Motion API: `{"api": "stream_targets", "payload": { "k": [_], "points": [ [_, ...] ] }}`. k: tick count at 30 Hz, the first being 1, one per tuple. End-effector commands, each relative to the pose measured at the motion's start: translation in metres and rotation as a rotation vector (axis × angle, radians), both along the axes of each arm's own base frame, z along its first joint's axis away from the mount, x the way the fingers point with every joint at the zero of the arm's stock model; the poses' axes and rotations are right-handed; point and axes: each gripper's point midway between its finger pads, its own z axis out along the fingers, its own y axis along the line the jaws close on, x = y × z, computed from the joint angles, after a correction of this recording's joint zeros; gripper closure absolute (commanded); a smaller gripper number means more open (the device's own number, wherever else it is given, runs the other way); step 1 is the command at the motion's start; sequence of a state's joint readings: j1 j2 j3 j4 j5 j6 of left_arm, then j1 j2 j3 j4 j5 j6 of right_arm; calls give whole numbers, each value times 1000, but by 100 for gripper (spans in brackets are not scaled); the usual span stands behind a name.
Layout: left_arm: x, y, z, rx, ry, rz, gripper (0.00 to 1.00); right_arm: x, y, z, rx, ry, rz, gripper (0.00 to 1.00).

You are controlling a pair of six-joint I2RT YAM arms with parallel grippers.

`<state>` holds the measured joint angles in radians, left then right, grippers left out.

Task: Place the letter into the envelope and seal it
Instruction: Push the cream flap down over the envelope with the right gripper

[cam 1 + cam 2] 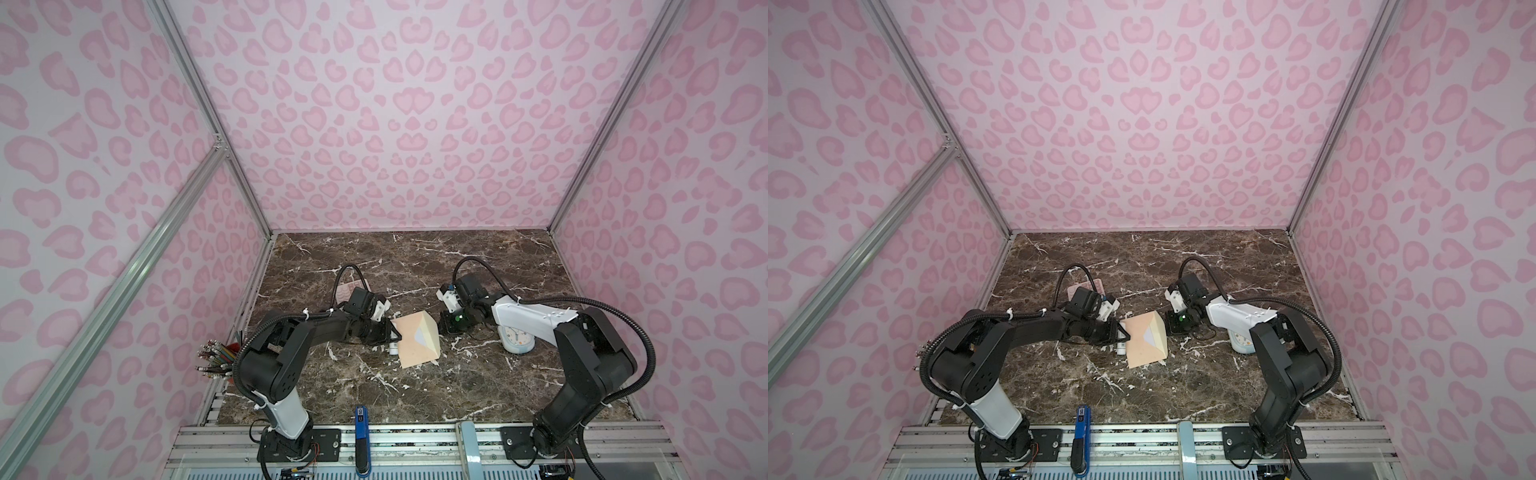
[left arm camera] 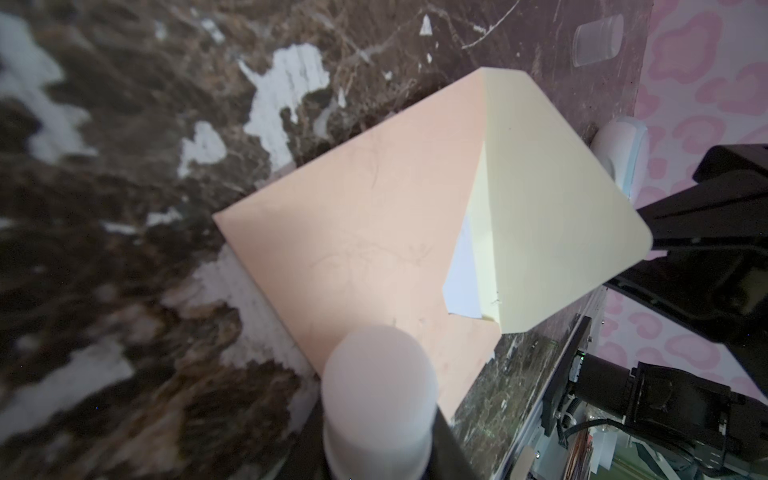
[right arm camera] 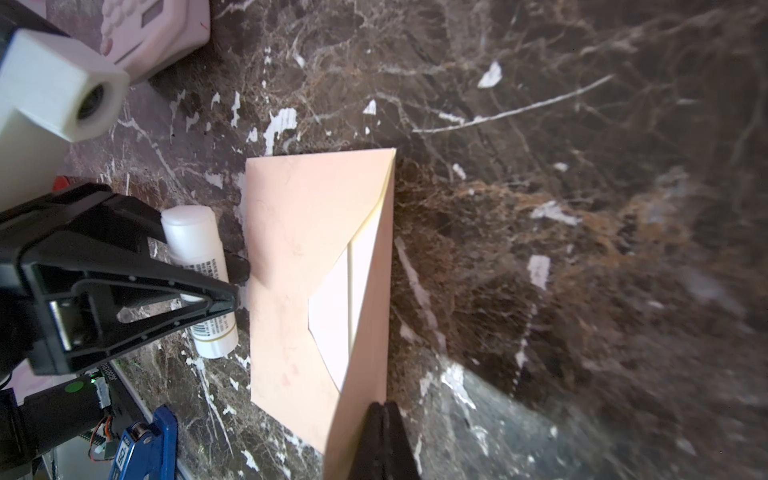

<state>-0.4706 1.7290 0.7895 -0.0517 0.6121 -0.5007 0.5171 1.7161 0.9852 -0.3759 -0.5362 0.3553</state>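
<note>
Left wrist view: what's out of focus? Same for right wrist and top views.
Left wrist: the glue stick cap near the lens is a soft blur, the envelope fairly sharp. Right wrist: envelope crisp, marble beyond it smeared. Both top views: evenly lit, no glare, wide-angle bend in the frame bars.

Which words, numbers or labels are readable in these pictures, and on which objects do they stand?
No text is legible anywhere.
On the glue stick: printed lines, too blurred.
On the blue object at the front rail: white label, too small.
On the clock: dial numbers, too small.
On the calculator: key signs, blurred.
On the envelope: no writing visible.
</note>
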Motion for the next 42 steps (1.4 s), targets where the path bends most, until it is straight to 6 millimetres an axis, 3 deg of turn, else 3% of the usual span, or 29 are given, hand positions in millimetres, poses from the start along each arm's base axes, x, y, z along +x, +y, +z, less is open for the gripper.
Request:
{"api": "stream_targets", "payload": {
  "k": [1,7,28,42],
  "points": [
    [-5,8,-8,56,27,6,96,-5,10,-6,2,18,26,97],
    [-5,8,-7,55,25,6,96,-8,23,-3,2,12,50,97],
    [-5,8,-3,47,13,6,96,-6,39,-18,-196,36,99,96],
    [-4,8,-1,45,8,8,96,2,22,-18,-254,21,52,92]
  ]
}}
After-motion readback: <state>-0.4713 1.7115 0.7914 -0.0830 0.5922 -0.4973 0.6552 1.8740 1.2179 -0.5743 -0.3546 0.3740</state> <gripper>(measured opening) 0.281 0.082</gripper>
